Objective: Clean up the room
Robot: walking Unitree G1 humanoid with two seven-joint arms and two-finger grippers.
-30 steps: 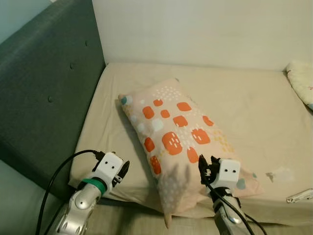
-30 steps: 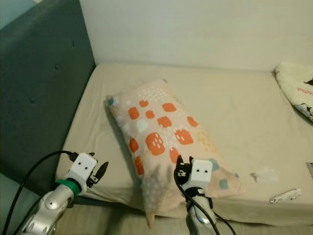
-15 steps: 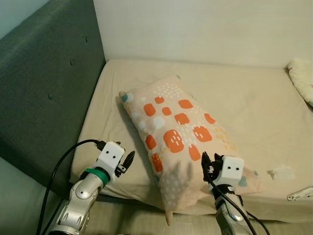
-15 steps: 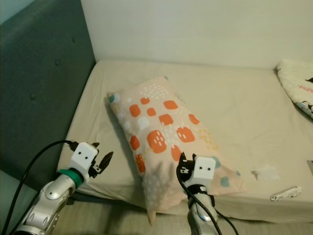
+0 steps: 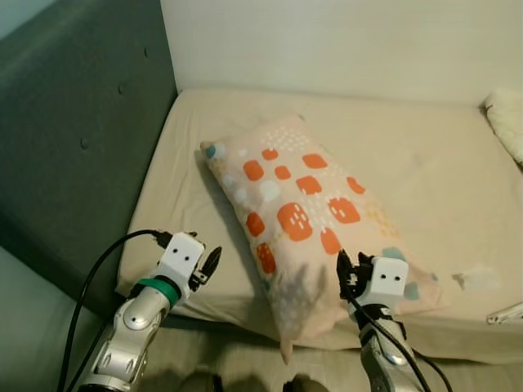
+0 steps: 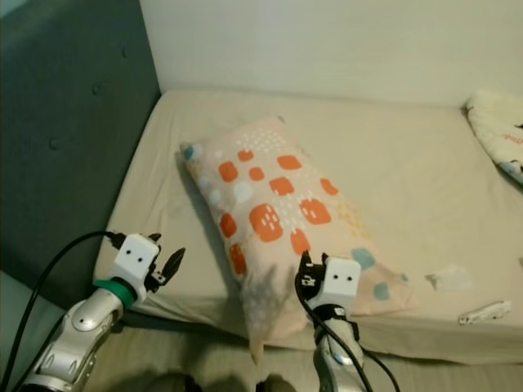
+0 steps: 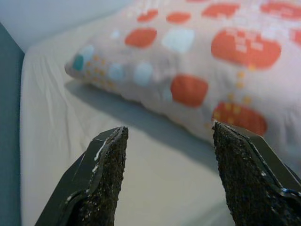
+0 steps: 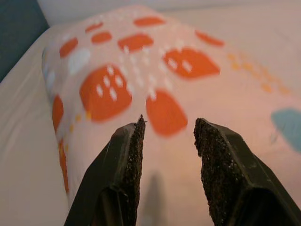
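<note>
Lying slantwise on the bed (image 5: 425,171), the pillow (image 5: 306,216) is pale pink with orange and light blue patches. One short end of it points toward the dark grey headboard (image 5: 78,139) on the robot's left, and the other end reaches the near edge of the mattress, where one corner hangs a little over the side.

The left pincer (image 5: 210,264) hovers above the near left part of the beige sheet, just beside the long side of the pillow and apart from it. Its two black fingers (image 7: 101,176) are spread wide and hold nothing. A black cable (image 5: 98,282) runs in a loop from the left wrist.

The right pincer (image 5: 344,270) is over the near end of the pillow, some way above the fabric. Its fingers (image 8: 127,174) are parted with a moderate gap, nothing is between them, and the tips do not touch the cloth.

Near the right edge of the bed lie a small white scrap (image 5: 478,278) and a thin white object (image 6: 484,311), the scrap close to the pillow and the object farther from it. A folded blanket (image 6: 497,131) with a print rests at the far right.
</note>
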